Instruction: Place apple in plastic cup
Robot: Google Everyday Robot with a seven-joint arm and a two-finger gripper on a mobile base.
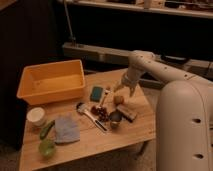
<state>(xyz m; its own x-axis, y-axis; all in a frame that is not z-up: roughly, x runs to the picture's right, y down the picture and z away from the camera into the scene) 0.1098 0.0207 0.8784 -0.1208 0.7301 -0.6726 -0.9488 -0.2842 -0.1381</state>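
Observation:
The apple [118,99], small and yellow-tan, rests on the wooden table [135,132] right of centre. My gripper [124,90] hangs just above and slightly behind it, pointing down with its fingers open and nothing between them. The plastic cup [46,148], short and light green, stands at the table's front left corner, far from the gripper.
A yellow bin [51,81] fills the back left. A white cup [36,116], a blue cloth [66,129], a green sponge [97,93], dark red grapes [101,113], a small metal cup [115,119] and a dark bar [127,112] are spread across the table.

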